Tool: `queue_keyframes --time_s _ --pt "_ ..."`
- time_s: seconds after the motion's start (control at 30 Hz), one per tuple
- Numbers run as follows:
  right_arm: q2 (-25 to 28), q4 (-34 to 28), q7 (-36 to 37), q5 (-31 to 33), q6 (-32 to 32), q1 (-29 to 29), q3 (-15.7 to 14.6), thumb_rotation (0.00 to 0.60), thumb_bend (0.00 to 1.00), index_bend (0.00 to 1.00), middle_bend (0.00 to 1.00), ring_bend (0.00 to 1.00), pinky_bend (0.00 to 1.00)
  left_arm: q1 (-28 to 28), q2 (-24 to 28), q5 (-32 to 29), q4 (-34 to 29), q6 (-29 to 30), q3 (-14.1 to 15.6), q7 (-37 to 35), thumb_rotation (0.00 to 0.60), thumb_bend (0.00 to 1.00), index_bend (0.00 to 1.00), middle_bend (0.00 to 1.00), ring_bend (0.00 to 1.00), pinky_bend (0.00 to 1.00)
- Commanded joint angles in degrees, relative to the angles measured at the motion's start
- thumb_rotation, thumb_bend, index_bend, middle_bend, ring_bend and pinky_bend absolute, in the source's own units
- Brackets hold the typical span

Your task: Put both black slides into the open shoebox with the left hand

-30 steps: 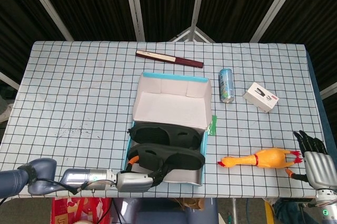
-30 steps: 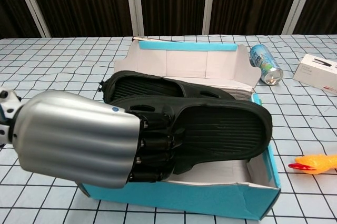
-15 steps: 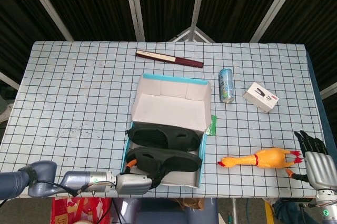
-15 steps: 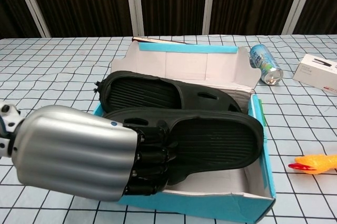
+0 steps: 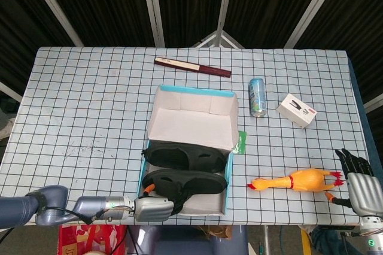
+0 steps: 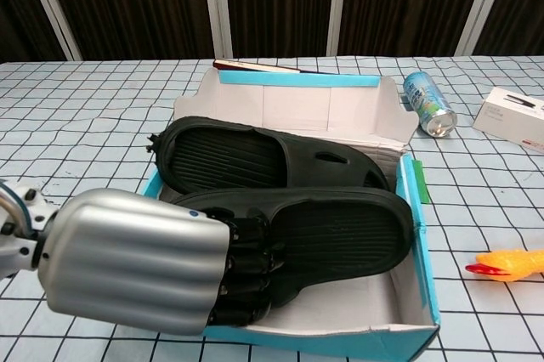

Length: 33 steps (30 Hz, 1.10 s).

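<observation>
Both black slides are inside the open shoebox [image 6: 408, 341] now: far slide [image 6: 255, 156] lies flat toward the lid side, near slide [image 6: 340, 230] sits in front of it, toe end under the left hand [image 6: 161, 273]. Left hand has its dark fingers [image 6: 246, 268] wrapped on the near slide's toe strap, so it's gripping it, not released. Judgement: placement is basically done; what's left is letting go and backing the hand out. The near slide looks almost seated, though I can't tell if its toe is fully down on the box floor. Clearance: the hand comes in over the box's front-left corner, low blue front wall just below the knuckles, so retreat should go up and back toward the table [image 5: 78, 105] edge, not sideways into the wall. In the head view the box sits close to the table's near edge, so dragging it with the hand could push it off. Open room left of the box is plentiful. Right hand [image 5: 358, 180] is parked at the near right corner, fingers apart, holding nothing, just beside the rubber chicken [image 5: 296, 180]; the drink can [image 5: 257, 96] stands well clear.
</observation>
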Motion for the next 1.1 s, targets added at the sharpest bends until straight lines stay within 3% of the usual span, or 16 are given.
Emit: queue_keyframes --time_s 0.03,0.93,1.1 --pt "0.0 -0.03 -0.01 0.02 -0.03 0.0 0.0 0.6 0.16 0.0 0.05 0.09 0.07 -0.08 -0.43 -0.47 0.22 -0.16 0.16 -0.35 0.6 0.55 0.32 0.48 0.2 0.36" --pt "0.02 -0.2 -0.18 0.03 -0.2 0.07 -0.03 0.6 0.16 0.0 0.05 0.09 0.07 -0.81 -0.75 -3.58 -0.97 -2.7 1.0 0.16 0.6 0.56 0.31 0.45 0.2 0.39" --pt "-0.01 -0.21 -0.23 0.08 -0.27 0.13 0.01 0.6 0.16 0.0 0.05 0.09 0.07 -0.58 0.45 -2.91 -1.49 0.05 0.36 0.95 0.6 0.5 0.17 0.34 0.15 0.37"
